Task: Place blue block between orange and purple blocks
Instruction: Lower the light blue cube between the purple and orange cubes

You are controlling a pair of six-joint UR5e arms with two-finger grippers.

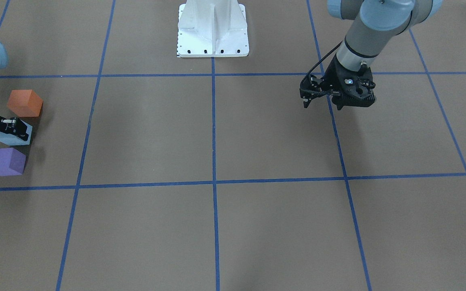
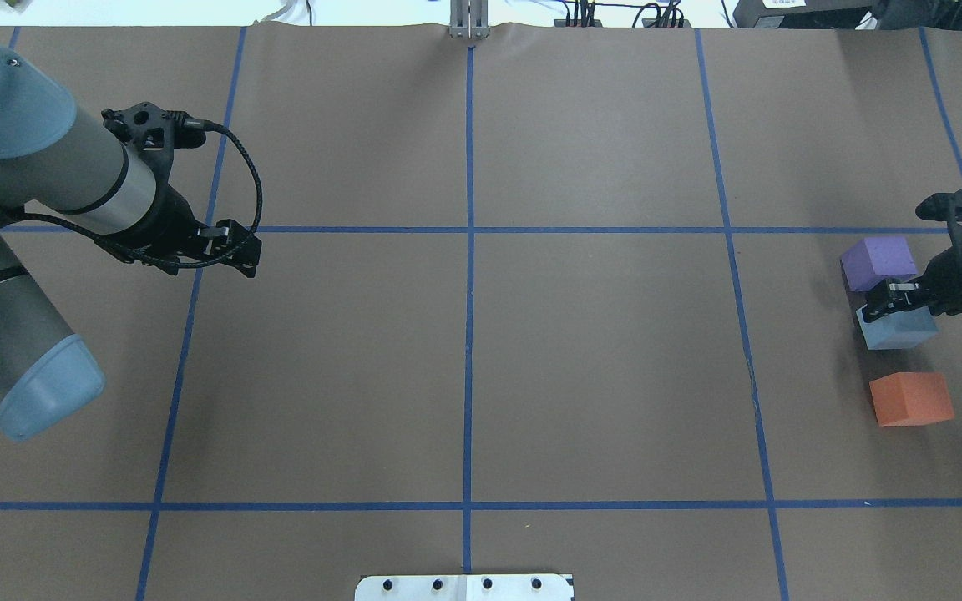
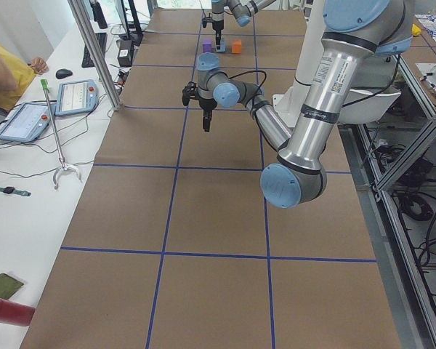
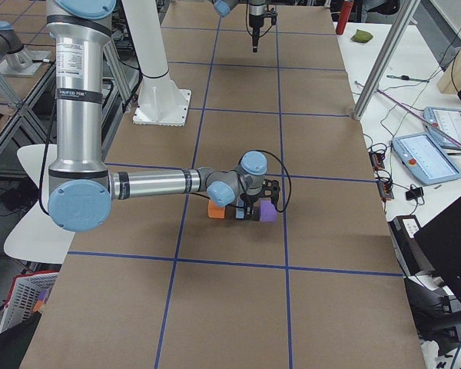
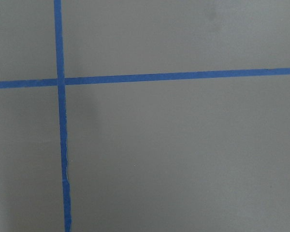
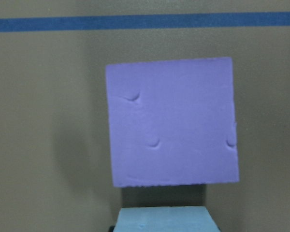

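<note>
The blue block (image 2: pixel 903 332) is held in the right gripper (image 2: pixel 888 305). The purple block (image 2: pixel 878 261) is seen just beyond the gripper and the orange block (image 2: pixel 911 399) just behind it. The left gripper (image 2: pixel 235 250) is wide open.

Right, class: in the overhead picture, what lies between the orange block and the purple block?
The blue block lies between the purple block and the orange block. The overhead view shows it plainly.
</note>
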